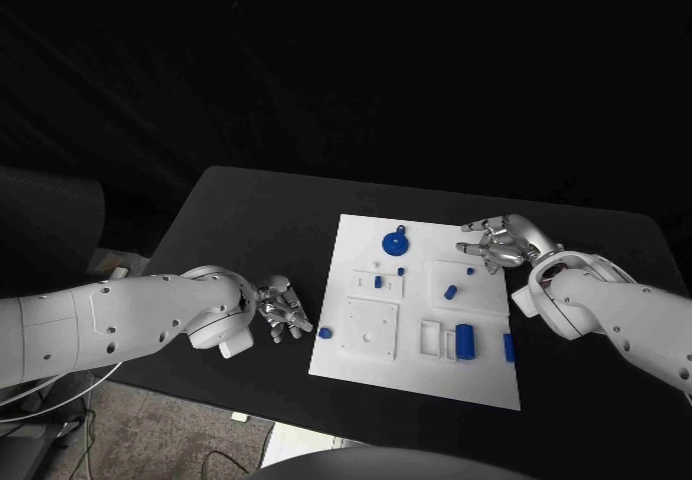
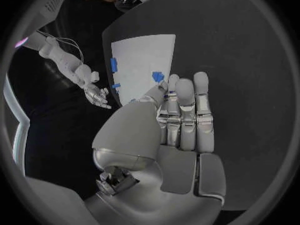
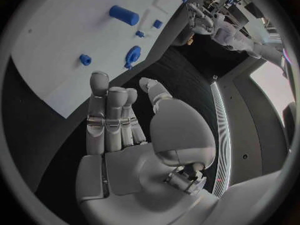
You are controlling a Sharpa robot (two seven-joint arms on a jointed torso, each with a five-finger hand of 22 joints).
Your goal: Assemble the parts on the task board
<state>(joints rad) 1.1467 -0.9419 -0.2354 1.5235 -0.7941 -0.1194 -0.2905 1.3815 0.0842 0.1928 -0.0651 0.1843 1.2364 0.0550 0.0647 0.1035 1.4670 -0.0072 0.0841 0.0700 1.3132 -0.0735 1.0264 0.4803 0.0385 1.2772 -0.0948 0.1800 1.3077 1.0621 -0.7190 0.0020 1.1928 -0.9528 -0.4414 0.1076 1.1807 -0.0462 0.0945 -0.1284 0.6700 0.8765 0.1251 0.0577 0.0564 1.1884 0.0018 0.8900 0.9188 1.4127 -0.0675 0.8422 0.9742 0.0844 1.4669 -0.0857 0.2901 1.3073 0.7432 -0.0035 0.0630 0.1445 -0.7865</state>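
Board [image 1: 378, 350] flat mid-table between both hands, parts lying loose across it. Small blue peg nearest right hand [image 1: 500, 243], which hovers at board's far right edge, fingers straight and side by side, holding nothing. Knob [image 1: 326, 333] sits just beside left hand [image 1: 283, 311], also empty, fingers extended, off board's left edge. Cylinder [image 1: 464, 341] rests beside rectangular frame; likely staged for insertion.

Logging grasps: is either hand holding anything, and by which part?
Nothing is held: left hand and right hand are both empty, fingers side by side.
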